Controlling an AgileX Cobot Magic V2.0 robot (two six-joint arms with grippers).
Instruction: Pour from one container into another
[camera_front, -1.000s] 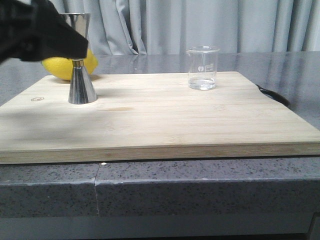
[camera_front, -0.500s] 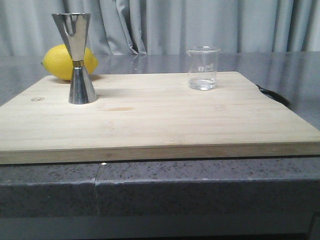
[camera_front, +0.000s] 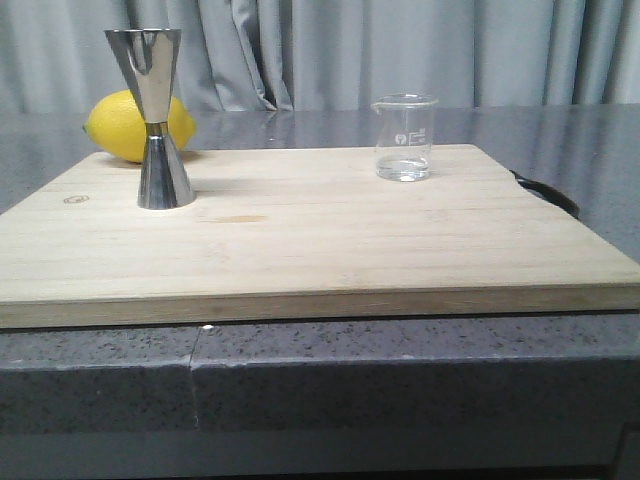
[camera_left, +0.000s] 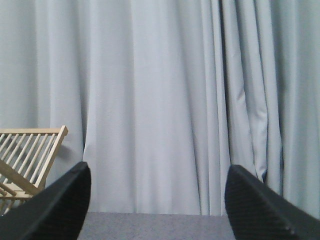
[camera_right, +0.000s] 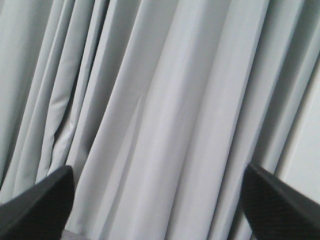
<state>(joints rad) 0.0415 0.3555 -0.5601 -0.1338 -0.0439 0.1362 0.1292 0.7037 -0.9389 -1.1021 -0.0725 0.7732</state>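
We see a pale, straight-grained wooden board (camera_front: 330, 240) on a dark grey speckled counter (camera_front: 400, 385), with light grey pleated curtains (camera_front: 400, 50) behind. On it stand a mirror-bright silver jigger (camera_front: 160, 120) and a clear beaker (camera_front: 405, 137) with faint white print; a yellow lemon (camera_front: 125, 125) lies at the jigger's eleven o'clock. Our left end effector (camera_left: 160, 210) and right end effector (camera_right: 160, 205) have black, finely textured fingers.

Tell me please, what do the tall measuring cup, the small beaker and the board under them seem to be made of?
The jigger looks like polished steel: it mirrors its surroundings. The beaker seems to be clear glass, though clear plastic is possible: the curtain shows through it, and it bears white printed marks. The cutting board appears to be pale wood or bamboo, matte, with joined strips and grain visible.
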